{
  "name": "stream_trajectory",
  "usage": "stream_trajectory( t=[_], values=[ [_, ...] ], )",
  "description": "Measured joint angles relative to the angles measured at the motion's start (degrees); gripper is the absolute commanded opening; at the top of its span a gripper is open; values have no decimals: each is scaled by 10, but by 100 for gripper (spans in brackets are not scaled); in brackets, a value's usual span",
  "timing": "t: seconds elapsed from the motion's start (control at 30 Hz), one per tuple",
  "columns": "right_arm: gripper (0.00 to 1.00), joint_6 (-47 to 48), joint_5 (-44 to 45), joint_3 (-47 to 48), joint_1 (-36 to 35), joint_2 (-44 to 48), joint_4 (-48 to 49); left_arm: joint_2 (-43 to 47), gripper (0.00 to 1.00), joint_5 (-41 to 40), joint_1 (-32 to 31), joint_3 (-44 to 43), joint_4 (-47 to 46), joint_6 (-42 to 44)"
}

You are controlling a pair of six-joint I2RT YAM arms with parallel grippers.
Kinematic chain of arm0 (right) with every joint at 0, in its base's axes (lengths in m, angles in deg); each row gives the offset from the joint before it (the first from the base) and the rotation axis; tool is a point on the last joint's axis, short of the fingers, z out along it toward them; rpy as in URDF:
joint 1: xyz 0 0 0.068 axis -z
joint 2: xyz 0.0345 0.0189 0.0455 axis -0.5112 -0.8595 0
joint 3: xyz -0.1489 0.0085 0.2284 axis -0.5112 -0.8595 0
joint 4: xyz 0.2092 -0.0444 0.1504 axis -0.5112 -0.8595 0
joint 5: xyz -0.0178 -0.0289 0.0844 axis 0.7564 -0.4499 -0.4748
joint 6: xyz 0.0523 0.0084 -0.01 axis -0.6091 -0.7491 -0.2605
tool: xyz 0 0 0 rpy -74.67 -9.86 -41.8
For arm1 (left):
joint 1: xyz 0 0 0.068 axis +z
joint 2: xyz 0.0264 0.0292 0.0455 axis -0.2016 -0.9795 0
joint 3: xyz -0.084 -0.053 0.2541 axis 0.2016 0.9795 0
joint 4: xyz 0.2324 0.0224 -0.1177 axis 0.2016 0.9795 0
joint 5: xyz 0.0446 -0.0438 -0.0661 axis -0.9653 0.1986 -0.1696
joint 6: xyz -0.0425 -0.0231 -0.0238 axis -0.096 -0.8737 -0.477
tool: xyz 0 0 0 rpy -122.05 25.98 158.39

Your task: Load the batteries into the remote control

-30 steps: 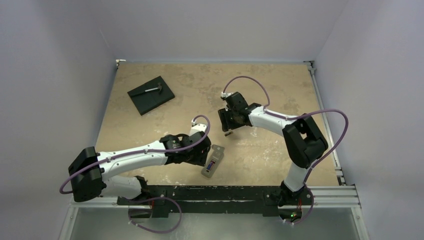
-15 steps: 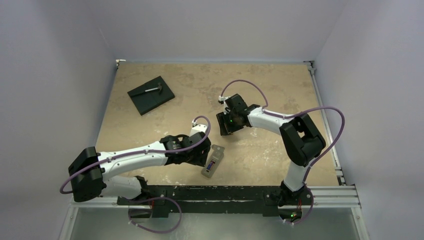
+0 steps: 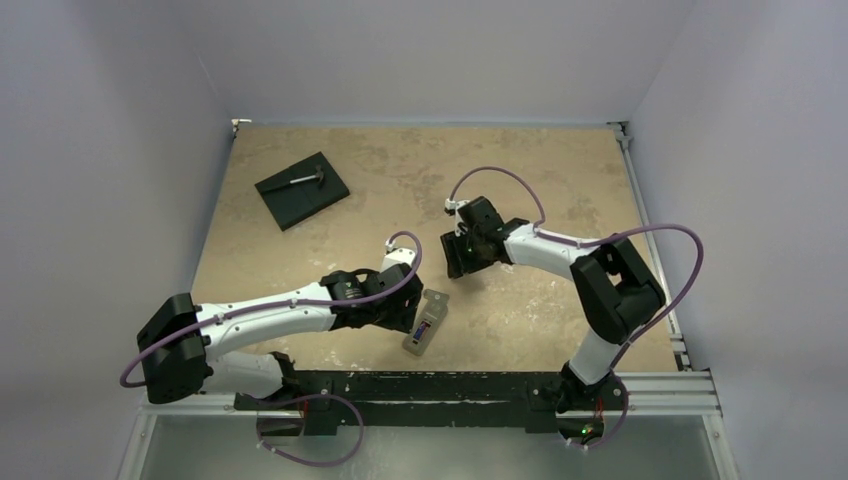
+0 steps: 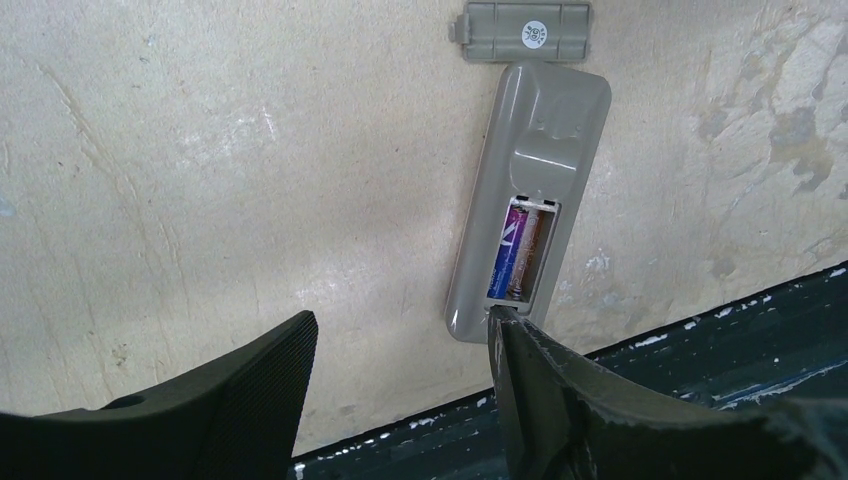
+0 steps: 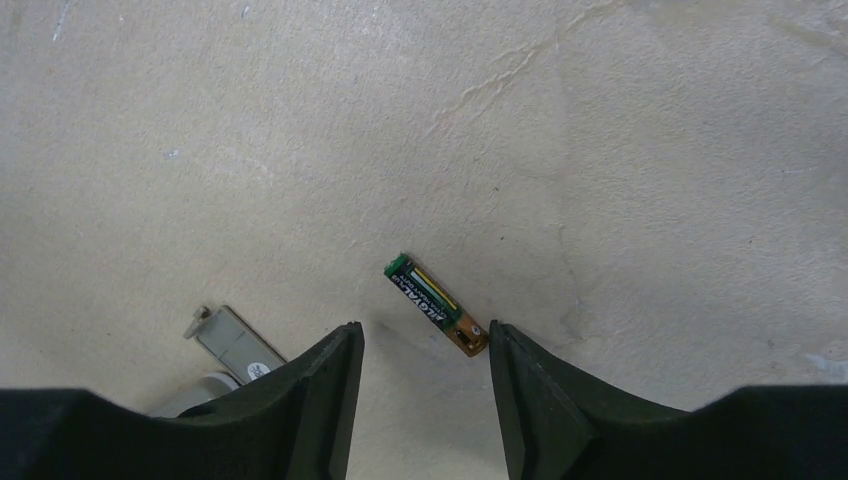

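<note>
The remote control (image 4: 530, 170) lies grey back up near the table's front edge, and it also shows in the top view (image 3: 424, 322). Its recess is uncovered and holds the bluish-purple battery (image 4: 508, 255). My left gripper (image 4: 400, 325) is open and empty, and its right fingertip (image 4: 503, 330) is above the remote's near end. The gold-tinted battery (image 5: 437, 303) lies loose on the table. My right gripper (image 5: 425, 332) is open just above it, its right fingertip (image 5: 500, 340) beside the battery's gold end. In the top view the right gripper (image 3: 456, 262) hides this battery.
The grey battery cover (image 4: 525, 30) lies just beyond the remote's far end and also shows in the right wrist view (image 5: 235, 345). A black square slab (image 3: 301, 189) with a small metal tool (image 3: 305, 179) sits at the far left. The dark front rail (image 4: 700, 350) runs close to the remote.
My right gripper has come down and nearer over the gold-tinted battery, which showed on the table beside it a second ago. The left arm and remote have not moved.
</note>
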Motion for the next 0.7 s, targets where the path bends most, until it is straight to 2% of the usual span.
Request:
stream_trajectory(
  t=[0.43,0.7],
  values=[
    [54,-10,20,-14,-9,12,-1,-11,63,4,0,0,-5,8],
    [56,0,66,19,-12,-5,-47,-11,63,4,0,0,-5,8]
  ],
)
